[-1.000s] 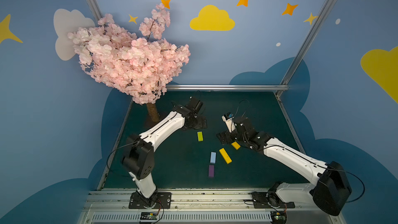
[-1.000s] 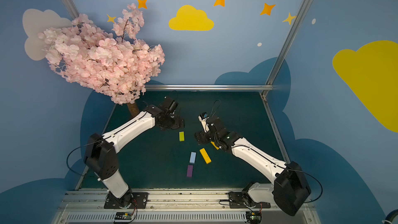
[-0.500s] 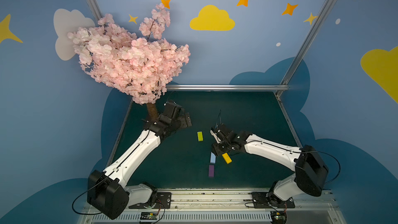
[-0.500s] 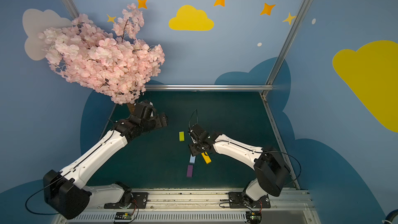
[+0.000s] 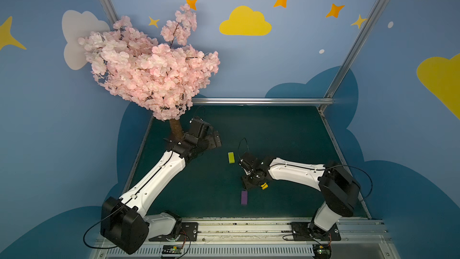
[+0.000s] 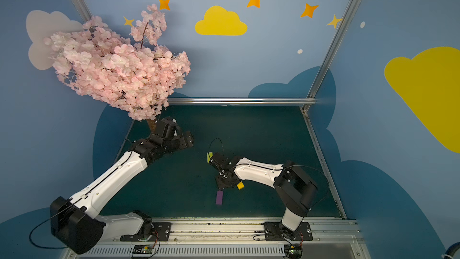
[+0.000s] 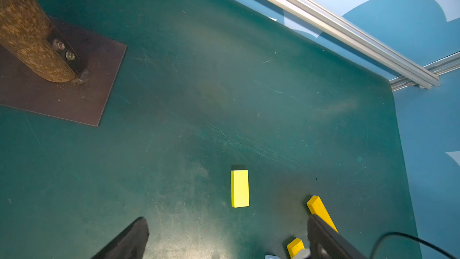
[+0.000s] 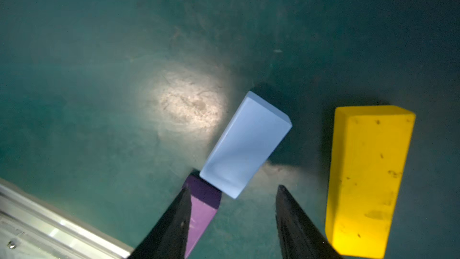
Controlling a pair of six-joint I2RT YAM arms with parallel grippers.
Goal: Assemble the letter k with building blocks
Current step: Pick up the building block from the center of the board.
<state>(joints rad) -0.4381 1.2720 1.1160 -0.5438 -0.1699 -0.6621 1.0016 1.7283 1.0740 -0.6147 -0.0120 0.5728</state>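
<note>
Right wrist view: right gripper [image 8: 232,189] fingers partly apart, gripping nothing. Light blue block [image 8: 245,143] lies flat just past the tips, near corner seeming to touch the purple block [image 8: 204,203]. Orange-yellow block [image 8: 368,178] beside them, apart. Left wrist view: left gripper [image 7: 227,219] spread wide, empty, above the green mat [image 7: 224,71]. Lime-green block [image 7: 239,188] lies alone, apart from the rest.

text: none legible | labels: none | brands: none | numbers: none | signs: none
</note>
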